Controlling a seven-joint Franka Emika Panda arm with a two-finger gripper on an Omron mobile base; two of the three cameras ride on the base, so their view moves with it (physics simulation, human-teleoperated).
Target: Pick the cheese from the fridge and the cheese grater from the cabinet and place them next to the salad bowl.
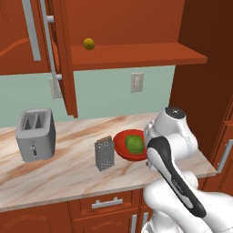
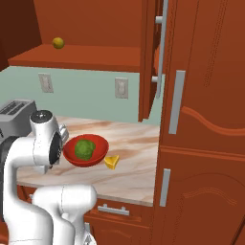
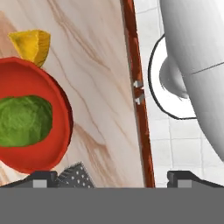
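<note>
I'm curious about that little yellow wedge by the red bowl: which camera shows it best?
The right base view: the cheese lies whole and unblocked on the counter, just beside the salad bowl. The hand view shows it too, close but cut by the bowl's rim. In the left base view the arm stands where it would be.

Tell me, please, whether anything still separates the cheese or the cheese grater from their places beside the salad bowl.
Nothing visible does. The cheese grater stands upright on the counter just beside the salad bowl, and the cheese lies against the bowl's other side. The gripper is open and holds nothing.
</note>
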